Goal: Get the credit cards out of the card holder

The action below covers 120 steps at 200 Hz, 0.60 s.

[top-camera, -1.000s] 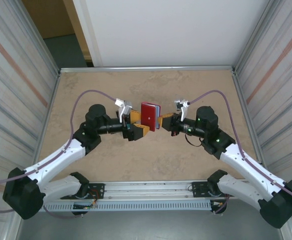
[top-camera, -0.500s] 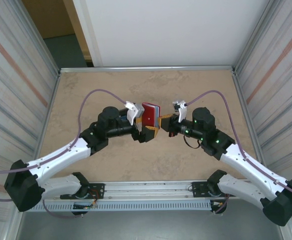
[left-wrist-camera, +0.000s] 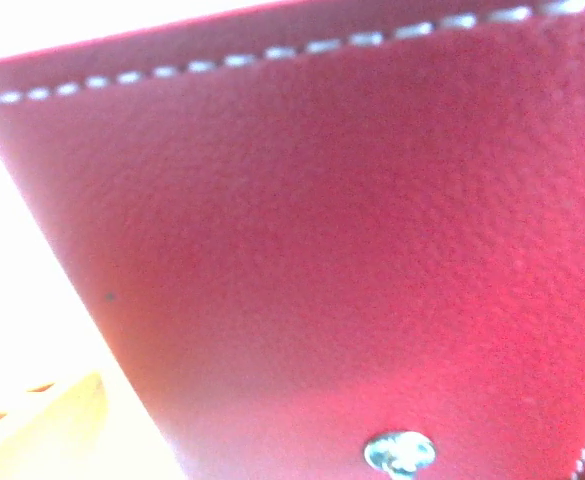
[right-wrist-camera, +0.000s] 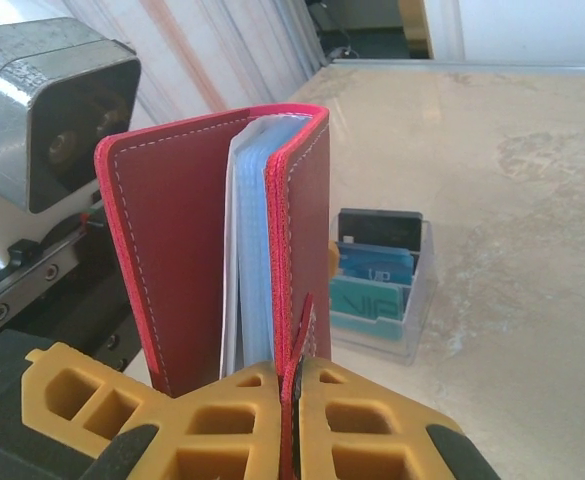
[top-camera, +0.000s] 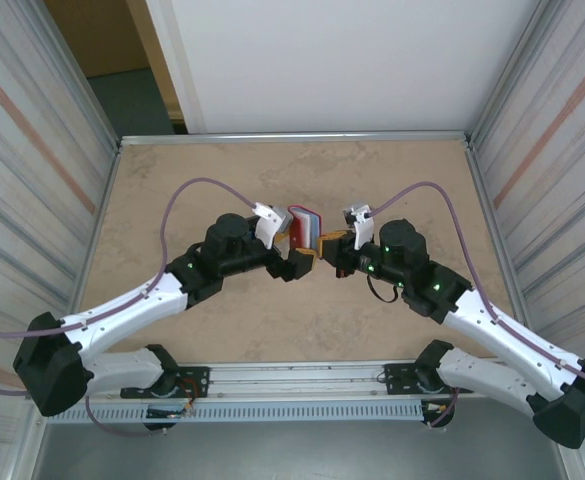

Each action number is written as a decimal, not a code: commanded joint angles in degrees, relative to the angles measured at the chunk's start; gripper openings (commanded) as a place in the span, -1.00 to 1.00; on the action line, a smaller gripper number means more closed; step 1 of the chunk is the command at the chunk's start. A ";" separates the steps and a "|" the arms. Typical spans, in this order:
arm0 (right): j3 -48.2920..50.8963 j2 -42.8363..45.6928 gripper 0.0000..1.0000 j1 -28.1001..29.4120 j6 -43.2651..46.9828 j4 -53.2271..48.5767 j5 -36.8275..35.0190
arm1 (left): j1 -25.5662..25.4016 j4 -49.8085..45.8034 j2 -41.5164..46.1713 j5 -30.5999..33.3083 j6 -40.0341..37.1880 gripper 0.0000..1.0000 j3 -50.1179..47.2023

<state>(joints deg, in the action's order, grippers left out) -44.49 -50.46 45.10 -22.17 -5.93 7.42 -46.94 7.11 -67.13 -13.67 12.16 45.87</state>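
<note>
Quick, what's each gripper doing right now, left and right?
Left gripper: open, pressed up close to the card holder cover.
Right gripper: closed, clamping one edge of the card holder.

In the left wrist view you see the card holder (left-wrist-camera: 322, 250) blurred, its edges cut off. In the right wrist view the right claw (right-wrist-camera: 290, 378) hides its lower edge; the clear box (right-wrist-camera: 397, 320) stands partly behind it.
</note>
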 commanded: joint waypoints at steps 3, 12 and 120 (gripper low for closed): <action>-2.45 1.77 -1.00 0.82 1.43 0.75 -1.78 | -0.21 -0.34 -0.27 3.15 -0.65 0.86 2.00; -2.45 1.94 -1.00 0.78 1.43 0.75 -1.92 | -0.23 -0.35 -0.28 3.38 -0.54 0.81 2.02; -2.53 2.18 -1.00 0.92 1.34 0.05 -5.17 | 0.60 0.94 1.58 -0.16 2.03 0.22 0.44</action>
<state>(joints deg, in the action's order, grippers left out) -44.49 -49.76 45.43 -21.78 -6.61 2.98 -47.22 6.66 -67.18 -13.06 13.08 45.87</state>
